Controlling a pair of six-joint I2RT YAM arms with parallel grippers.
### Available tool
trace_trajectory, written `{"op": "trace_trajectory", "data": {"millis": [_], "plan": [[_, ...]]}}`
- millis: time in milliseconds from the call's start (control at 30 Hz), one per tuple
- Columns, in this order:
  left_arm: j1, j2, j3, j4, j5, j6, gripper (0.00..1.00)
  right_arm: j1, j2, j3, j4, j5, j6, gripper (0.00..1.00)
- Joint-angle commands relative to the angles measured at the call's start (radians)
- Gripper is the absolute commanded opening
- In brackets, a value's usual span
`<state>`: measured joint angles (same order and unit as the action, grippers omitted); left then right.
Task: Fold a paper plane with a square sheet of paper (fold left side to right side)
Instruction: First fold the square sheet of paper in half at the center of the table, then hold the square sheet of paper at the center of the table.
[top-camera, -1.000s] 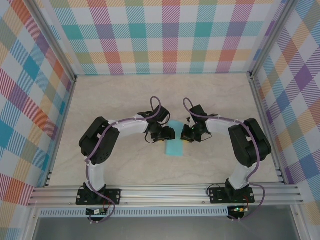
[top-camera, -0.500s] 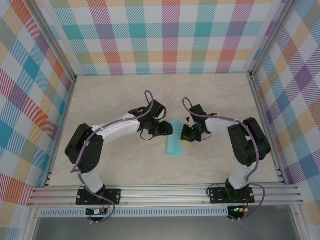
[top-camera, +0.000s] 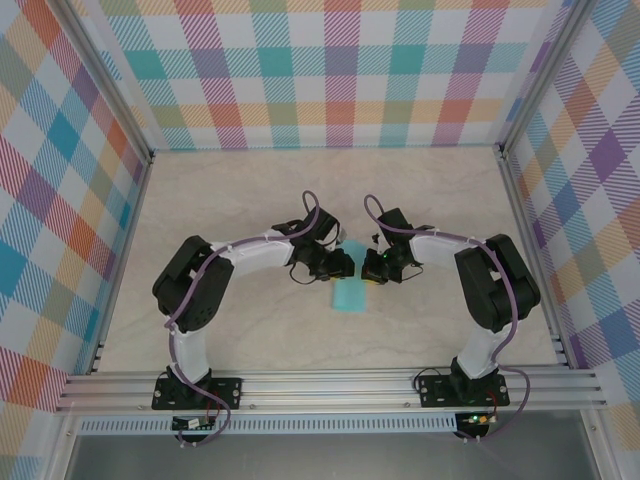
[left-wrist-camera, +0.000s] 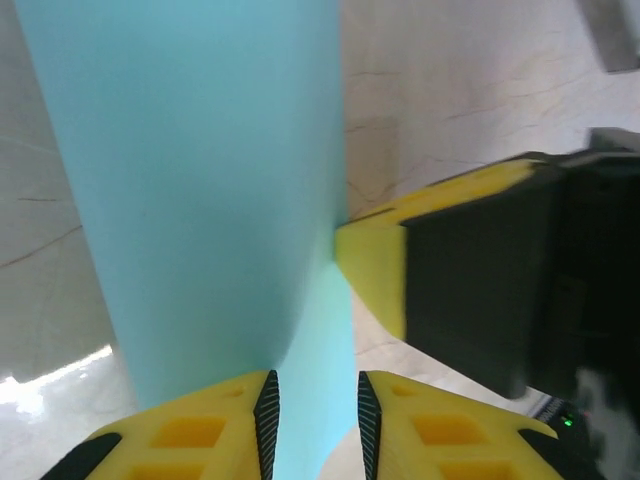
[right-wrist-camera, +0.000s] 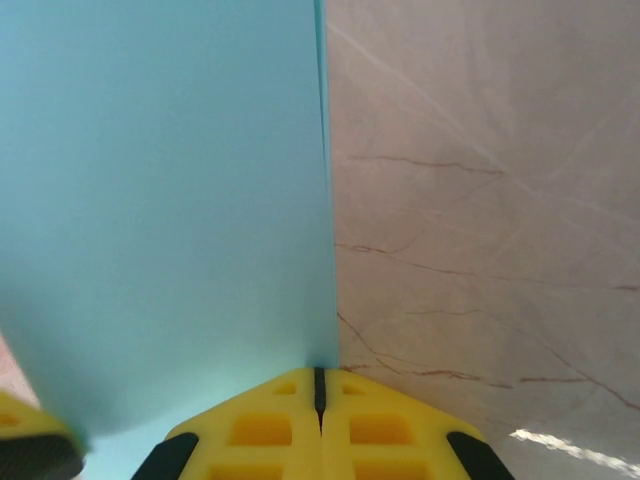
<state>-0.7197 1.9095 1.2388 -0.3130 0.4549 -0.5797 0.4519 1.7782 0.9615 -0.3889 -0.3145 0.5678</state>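
Observation:
The light turquoise square sheet of paper (top-camera: 348, 293) lies folded into a narrow strip on the table between my two grippers. My left gripper (top-camera: 343, 266) sits at the strip's upper left. In the left wrist view its jaws (left-wrist-camera: 313, 420) stand a little apart, with the paper (left-wrist-camera: 200, 180) below them. My right gripper (top-camera: 368, 268) is shut at the strip's right side. In the right wrist view its tips (right-wrist-camera: 320, 385) meet the paper's right edge (right-wrist-camera: 160, 200). Its yellow finger (left-wrist-camera: 375, 260) touches that edge. No paper plane shape shows.
The pale marble-patterned table (top-camera: 240, 190) is walled by checked panels on three sides. An aluminium rail (top-camera: 330, 385) with both arm bases runs along the near edge. Both arms curve inward, their elbows out to the sides.
The left arm swung its elbow out to the lower left and came back. Its jaws have narrowed above the paper. The paper strip looks about as wide as before. The right arm has stayed put.

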Motion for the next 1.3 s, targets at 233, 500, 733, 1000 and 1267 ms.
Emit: {"op": "trace_trajectory", "data": {"millis": [233, 500, 733, 1000, 1267], "plan": [[-0.005, 0.05, -0.038, -0.066, -0.115, 0.024, 0.27, 0.03, 0.081, -0.023, -0.05, 0.089, -0.017, 0.03], [0.006, 0.034, -0.088, -0.086, -0.153, 0.037, 0.26, 0.031, 0.082, -0.021, -0.062, 0.096, -0.026, 0.03], [0.043, -0.045, -0.147, -0.086, -0.141, 0.045, 0.27, 0.033, 0.081, -0.017, -0.066, 0.098, -0.029, 0.04], [0.062, -0.155, -0.157, -0.013, -0.061, 0.044, 0.26, 0.04, 0.078, -0.015, -0.068, 0.1, -0.028, 0.04], [0.022, -0.081, -0.094, 0.113, 0.047, 0.033, 0.22, 0.043, 0.074, -0.016, -0.073, 0.106, -0.027, 0.04]]}}
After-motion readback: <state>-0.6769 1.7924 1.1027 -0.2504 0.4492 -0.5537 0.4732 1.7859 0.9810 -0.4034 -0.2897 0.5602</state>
